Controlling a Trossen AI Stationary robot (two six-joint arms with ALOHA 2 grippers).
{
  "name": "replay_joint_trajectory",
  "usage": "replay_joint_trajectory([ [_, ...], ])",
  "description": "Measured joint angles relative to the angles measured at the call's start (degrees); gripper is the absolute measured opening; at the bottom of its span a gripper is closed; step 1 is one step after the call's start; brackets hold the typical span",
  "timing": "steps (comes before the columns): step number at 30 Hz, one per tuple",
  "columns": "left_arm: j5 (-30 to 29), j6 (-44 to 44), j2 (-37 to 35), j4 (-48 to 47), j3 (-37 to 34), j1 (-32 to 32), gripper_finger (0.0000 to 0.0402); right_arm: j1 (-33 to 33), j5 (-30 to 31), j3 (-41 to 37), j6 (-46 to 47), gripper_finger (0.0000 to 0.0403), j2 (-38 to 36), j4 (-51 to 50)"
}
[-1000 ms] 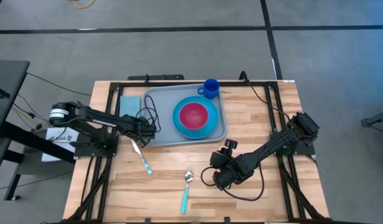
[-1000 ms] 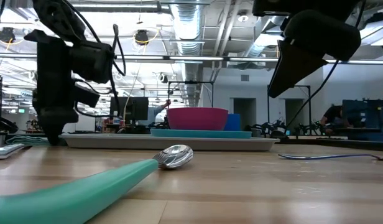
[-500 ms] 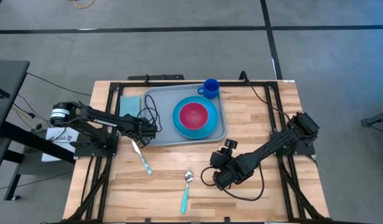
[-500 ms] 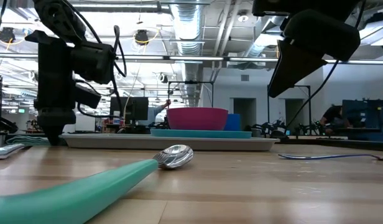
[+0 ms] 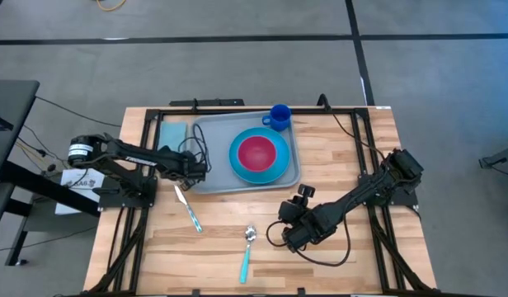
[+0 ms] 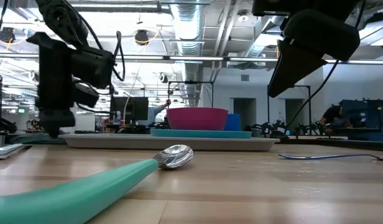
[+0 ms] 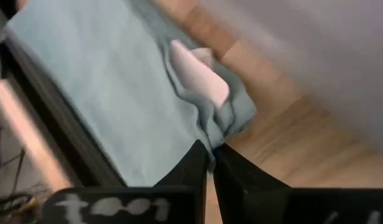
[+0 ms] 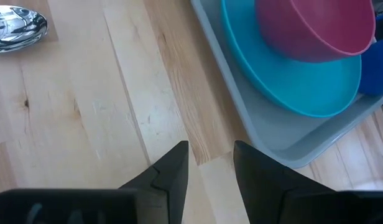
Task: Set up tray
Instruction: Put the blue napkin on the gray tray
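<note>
The pale grey tray (image 5: 206,177) lies at the table's far middle. It carries a blue plate (image 5: 275,169) with a pink bowl (image 5: 258,153), and a blue cup (image 5: 279,115) stands at its far right corner. A teal napkin (image 5: 173,136) lies flat on the table left of the tray. My left gripper (image 7: 210,163) is shut on the napkin's edge nearest the tray (image 5: 188,167). My right gripper (image 8: 210,165) hangs open above bare wood in front of the tray's near right corner (image 5: 289,237). My left gripper pinches a bunched corner of the teal napkin (image 7: 221,132) between its two fingertips, at the side next to the tray. The fingers come from above and point down (image 6: 55,127). The cloth is gathered into folds at the fingers; the remainder lies spread on the table.
A knife (image 5: 188,208) with a teal handle lies on the wood near the tray's near left corner. A spoon (image 5: 248,247) with a teal handle lies toward the near edge. Black frame rails (image 5: 147,157) run along both table sides.
My left gripper has shut on the napkin's edge and shifted a little toward the table's far edge and upward. The napkin's pinched corner has bunched up while its other parts stay flat.
</note>
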Motion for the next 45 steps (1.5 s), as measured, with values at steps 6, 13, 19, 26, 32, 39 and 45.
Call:
replay_joint_trajectory([
  [6,-1.8,-5.0,-3.9,-3.6,4.6,-3.6,0.0001,0.0,0.0,0.0,0.0,0.0121,0.0,-0.1],
  [13,-7.7,-6.5,-9.9,-7.9,11.9,-5.2,0.0001,0.0,0.0,0.0,0.0,0.0121,0.0,-0.1],
  [19,-8.4,-1.7,-11.6,-4.4,15.9,-5.4,0.0,0.0,0.0,0.0,0.0,0.0121,0.0,-0.1],
  [26,-4.7,4.7,-11.4,8.6,18.2,-5.8,0.0,0.0,0.0,0.0,0.0,0.0121,0.0,-0.1],
  [32,-0.8,12.2,-7.3,14.6,18.3,-7.8,0.0,0.0,0.0,0.0,0.0,0.012,0.0,-0.1],
  [39,-1.9,12.0,4.9,10.6,18.2,-9.4,0.0001,0.0,0.0,0.0,0.0,0.0121,0.0,0.0],
  [45,-0.7,12.0,12.6,11.9,18.2,-9.4,0.002,0.0,0.0,0.0,0.0,0.012,0.0,0.0],
])
